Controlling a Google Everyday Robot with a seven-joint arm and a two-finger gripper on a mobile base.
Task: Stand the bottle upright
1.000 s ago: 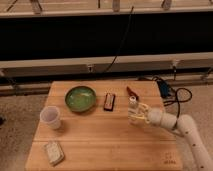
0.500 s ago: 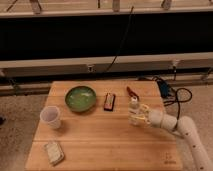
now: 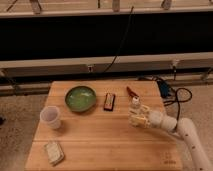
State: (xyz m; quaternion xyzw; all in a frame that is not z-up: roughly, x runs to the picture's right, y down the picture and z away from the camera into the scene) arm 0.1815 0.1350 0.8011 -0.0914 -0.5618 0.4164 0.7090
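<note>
Reaching in from the right edge, the white arm [image 3: 187,131] carries its claw [image 3: 140,117] over the right part of the wooden tabletop [image 3: 100,145], where the claw is opening around the bottle [image 3: 135,111], its pale fingers [image 3: 143,120] spreading about the lower body. The bottle stands roughly upright with its white cap on top, its base at or just above the wood; whether it actually touches the surface cannot be told. Just behind the bottle, toward the far right corner, lies a small red thing [image 3: 132,92]. To the left of the claw, well apart from it, a dark flat bar [image 3: 110,101] lies near the middle of the tabletop, and beside that sits a green bowl [image 3: 81,98]. Farther left, near the edge, a translucent white cup [image 3: 51,117] stands upright. A pale wrapped packet [image 3: 53,152] lies at the near left corner. Black cables [image 3: 172,94] trail on the floor beyond the right edge.
</note>
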